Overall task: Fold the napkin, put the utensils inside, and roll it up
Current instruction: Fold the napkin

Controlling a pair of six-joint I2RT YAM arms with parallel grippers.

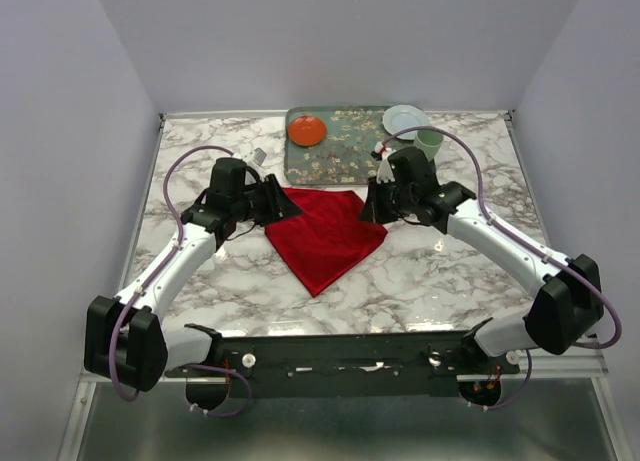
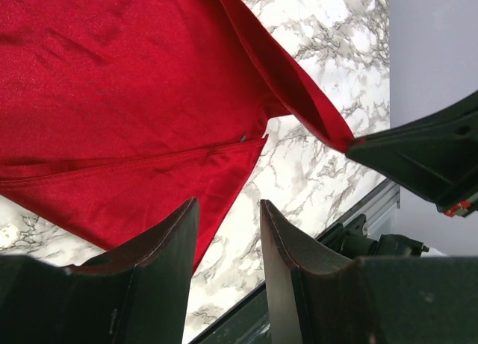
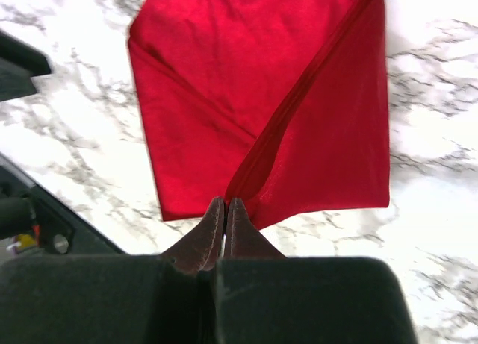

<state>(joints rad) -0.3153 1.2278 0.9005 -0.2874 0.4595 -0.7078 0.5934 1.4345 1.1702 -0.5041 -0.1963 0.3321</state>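
Two of the three steps look undone to me, and the first, the fold, is only in hand.

At 9 o'clock of the cloth in the top view, the left gripper (image 1: 285,203) hovers high over the white-and-grey marble table (image 1: 200,281). Its own camera shows the jaws (image 2: 228,206) standing partly apart with nothing between them, well above the cloth.

The bright red soft cloth napkin (image 1: 325,236) lies at the table's centre, roughly a wedge with its point toward 6 o'clock. It is mostly flat on the marble (image 2: 112,75). One layer is doubled over, leaving a diagonal seam (image 3: 224,83).

At 12 o'clock sits the patterned grey-green rectangular tray (image 1: 350,166), holding a small round orange-red plate (image 1: 307,131).

At 3 o'clock of the napkin, the right gripper (image 1: 370,206) has its jaws pinched tight (image 3: 225,204) on the napkin's edge. In the left wrist view that edge rises off the table as a taut red strip.

At 1 o'clock stands a pale green cup (image 1: 428,141).

I cannot find the slim dark teal-green utensils with certainty. A dark speck at the seam in the left wrist view is too small to tell. I judge that finishing the fold, placing the utensils and rolling the napkin all remain.
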